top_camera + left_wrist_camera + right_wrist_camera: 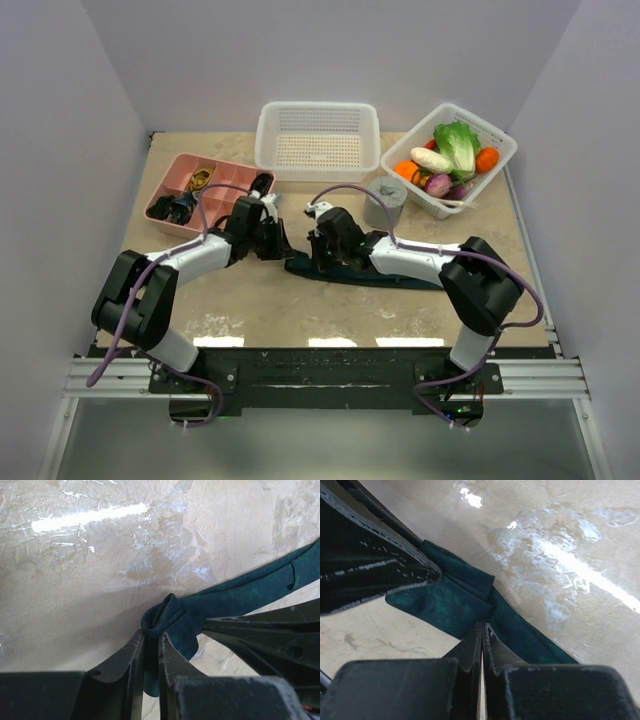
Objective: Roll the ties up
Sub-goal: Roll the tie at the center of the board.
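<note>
The dark teal tie (pixel 305 267) lies across the middle of the table, running right beneath the right arm. My left gripper (pixel 283 243) is at its left end. In the left wrist view the left gripper (pixel 153 636) is shut on a folded, curled bit of the tie (pixel 240 592), which stretches away to the upper right. My right gripper (pixel 318 250) is just beside it. In the right wrist view the right gripper (pixel 482 626) is shut, with its tips resting on the flat tie (pixel 440 602) and no fabric between them.
A pink compartment tray (pixel 230 165) with small dark items sits at the back left. A white basket (pixel 318 175) stands at the back middle, a grey cylinder (pixel 385 200) to its right, and a white basket of vegetables (pixel 410 190) at the back right.
</note>
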Robot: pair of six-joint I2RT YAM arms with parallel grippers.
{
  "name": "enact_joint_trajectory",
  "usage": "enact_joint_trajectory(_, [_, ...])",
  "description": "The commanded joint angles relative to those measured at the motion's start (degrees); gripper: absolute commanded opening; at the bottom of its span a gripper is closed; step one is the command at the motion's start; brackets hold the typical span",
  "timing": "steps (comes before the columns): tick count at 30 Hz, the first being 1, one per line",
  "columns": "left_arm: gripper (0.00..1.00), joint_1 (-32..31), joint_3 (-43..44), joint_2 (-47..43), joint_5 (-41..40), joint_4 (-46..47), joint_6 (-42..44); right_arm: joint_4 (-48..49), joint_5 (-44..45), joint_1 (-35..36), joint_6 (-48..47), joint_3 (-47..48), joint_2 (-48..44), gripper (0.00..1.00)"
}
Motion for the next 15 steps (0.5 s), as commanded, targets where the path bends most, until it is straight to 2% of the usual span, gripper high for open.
enact_joint_trajectory(1, [0.0, -1.4, 3.1, -1.4, -1.2, -2.8, 2.3, 3.0, -1.2, 1.2, 0.9, 2.8, 2.6, 0.0])
enact_joint_trajectory(9, [0.0, -2.8, 3.7, -1.8, -1.4, -2.4, 0.9, 3.9, -2.0, 2.0, 2.4, 3.0, 5.1, 0.0])
enact_joint_trajectory(15, [0.0, -3.9, 4.2, -1.8, -0.3, -1.4, 0.0, 8.0, -0.3, 2.0, 4.2, 2.0, 5.6, 0.0])
